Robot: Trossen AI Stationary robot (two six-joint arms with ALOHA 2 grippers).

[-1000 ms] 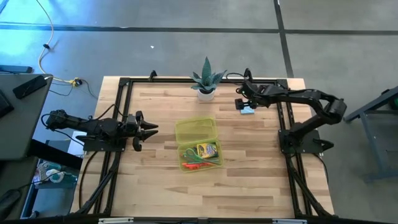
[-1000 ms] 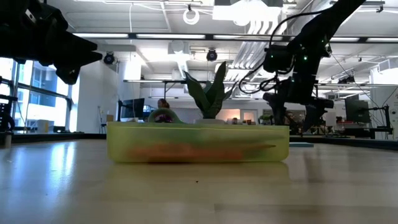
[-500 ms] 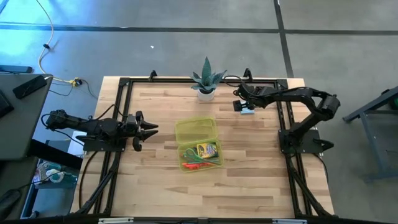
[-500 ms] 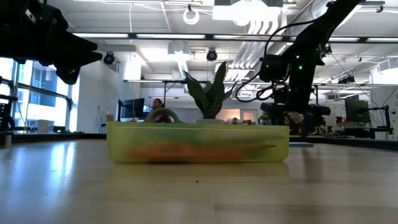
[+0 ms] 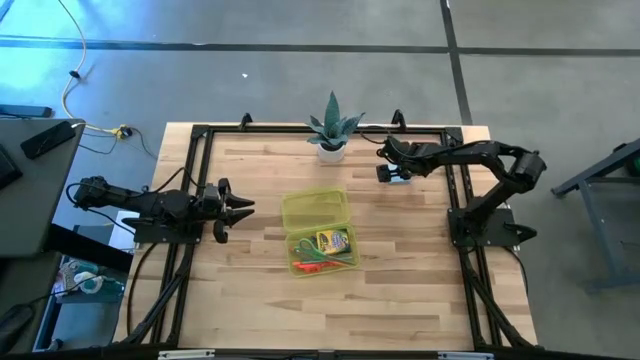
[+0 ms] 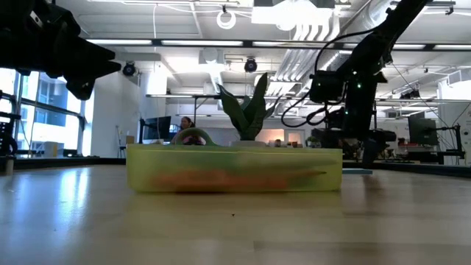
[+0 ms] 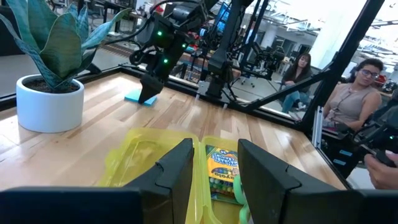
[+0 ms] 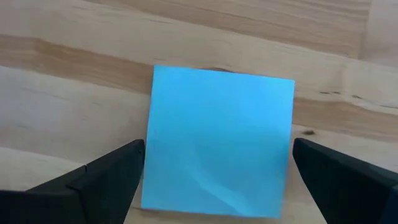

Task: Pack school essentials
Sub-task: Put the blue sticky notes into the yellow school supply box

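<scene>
The right gripper (image 8: pixel 217 171) hung low over the blue notepad (image 8: pixel 219 143), jaws spread wide to either side of it. The notepad lay flat on the tabletop (image 5: pixel 400 260) beside the plant (image 5: pixel 331 128). The left gripper (image 5: pixel 243 207) waited near the case (image 5: pixel 318 232), jaws partly spread, holding nothing.

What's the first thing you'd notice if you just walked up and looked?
The yellow-green case lying open mid-table, with crayons and scissors inside. Next, the right gripper, open wide right over a blue notepad at the table's far right, beside the plant. The left gripper waits at the left.
</scene>
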